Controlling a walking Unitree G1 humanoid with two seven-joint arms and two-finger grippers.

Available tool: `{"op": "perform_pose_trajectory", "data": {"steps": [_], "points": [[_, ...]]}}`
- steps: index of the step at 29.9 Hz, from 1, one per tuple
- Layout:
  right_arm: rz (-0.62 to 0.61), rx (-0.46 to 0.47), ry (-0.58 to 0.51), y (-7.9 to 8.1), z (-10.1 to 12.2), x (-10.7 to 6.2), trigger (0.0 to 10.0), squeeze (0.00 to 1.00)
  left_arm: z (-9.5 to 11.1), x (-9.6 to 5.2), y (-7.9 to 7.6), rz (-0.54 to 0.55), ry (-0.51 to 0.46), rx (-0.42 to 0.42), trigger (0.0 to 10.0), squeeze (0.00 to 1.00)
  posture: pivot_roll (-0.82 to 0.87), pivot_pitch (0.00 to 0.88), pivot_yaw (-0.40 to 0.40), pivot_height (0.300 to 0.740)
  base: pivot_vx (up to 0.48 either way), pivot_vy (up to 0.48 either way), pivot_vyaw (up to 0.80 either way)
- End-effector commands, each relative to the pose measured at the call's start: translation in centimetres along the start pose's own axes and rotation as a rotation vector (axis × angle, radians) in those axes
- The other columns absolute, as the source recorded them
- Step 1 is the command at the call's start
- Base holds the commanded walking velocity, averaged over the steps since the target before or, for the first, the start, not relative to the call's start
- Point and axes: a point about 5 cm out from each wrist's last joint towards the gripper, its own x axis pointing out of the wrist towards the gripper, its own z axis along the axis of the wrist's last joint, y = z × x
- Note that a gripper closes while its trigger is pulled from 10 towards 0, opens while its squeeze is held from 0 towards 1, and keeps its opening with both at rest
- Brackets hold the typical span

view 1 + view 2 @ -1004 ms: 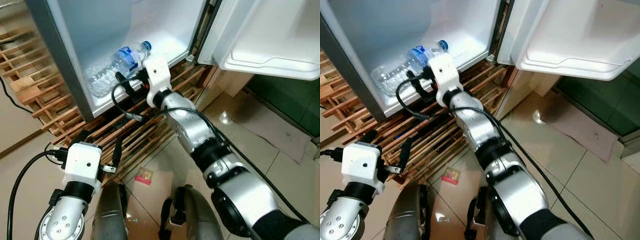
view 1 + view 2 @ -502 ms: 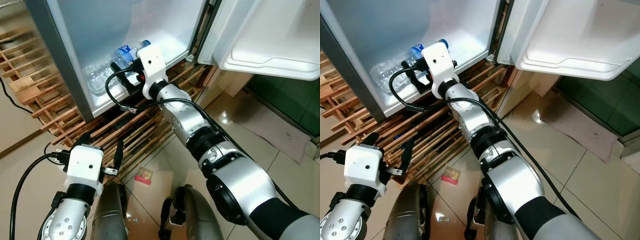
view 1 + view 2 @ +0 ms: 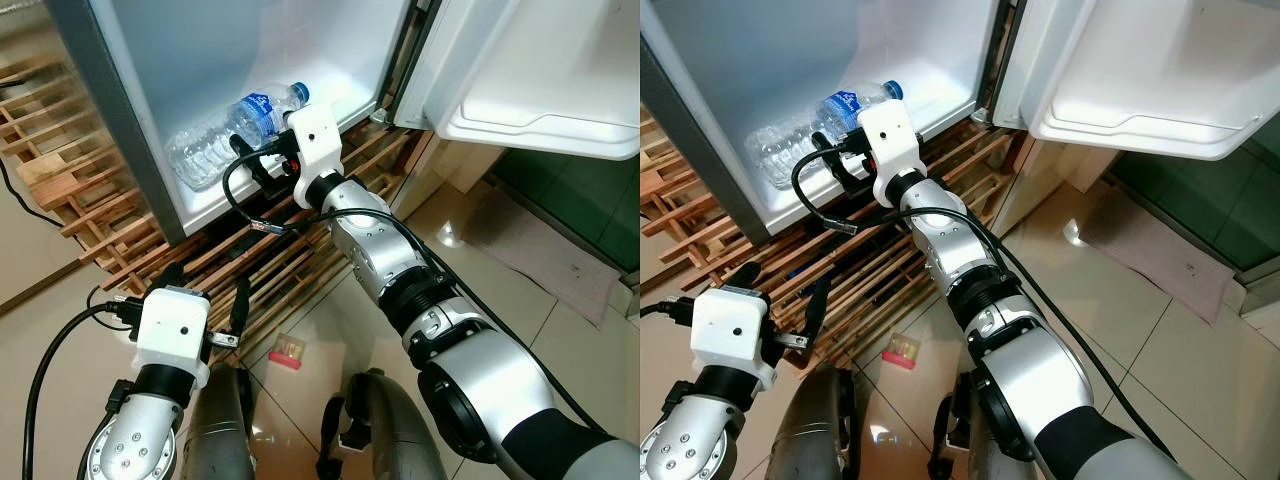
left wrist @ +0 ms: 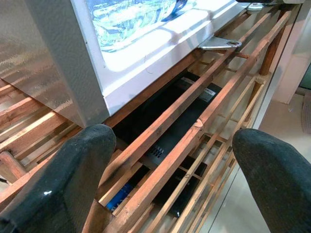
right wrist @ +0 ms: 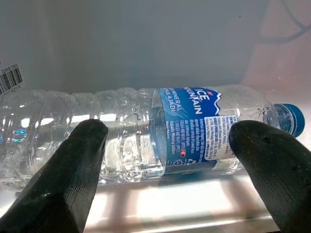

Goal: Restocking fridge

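Clear plastic water bottle point(image 3: 235, 130), blue label and cap, lay on its side on the fridge floor point(image 3: 340, 90). Right gripper point(image 5: 165, 170) spread wide before it, untouching. Left gripper point(image 4: 165, 165) likewise parted, facing wooden slats point(image 4: 194, 131).

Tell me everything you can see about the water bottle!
The water bottle is clear ribbed plastic with a blue label and a blue cap. It lies on its side on the white floor of the open fridge, near the front edge. The right hand is right in front of it, fingers open and not touching it.
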Motion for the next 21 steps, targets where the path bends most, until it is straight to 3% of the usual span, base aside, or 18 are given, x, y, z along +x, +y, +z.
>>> {"op": "perform_pose_trajectory", "data": {"steps": [1,15,21], "points": [[0.081,0.153,0.032,5.5,-1.6,0.4,10.0,0.00,0.0,-0.4,-0.2,0.000,0.006,0.000,10.0,0.00,0.24,0.245,-0.150,0.660,0.000,0.000,0.00],[0.078,0.176,0.052,6.0,-2.7,-0.3,10.0,0.00,-0.2,-0.2,-0.5,-0.007,0.010,-0.001,10.0,0.00,0.23,0.242,-0.152,0.660,0.000,0.000,0.00],[0.040,0.177,0.007,4.8,-2.0,-0.2,10.0,0.00,-0.2,0.1,-0.7,-0.005,0.004,-0.005,10.0,0.00,0.23,0.235,-0.158,0.660,0.000,0.000,0.00]]}}
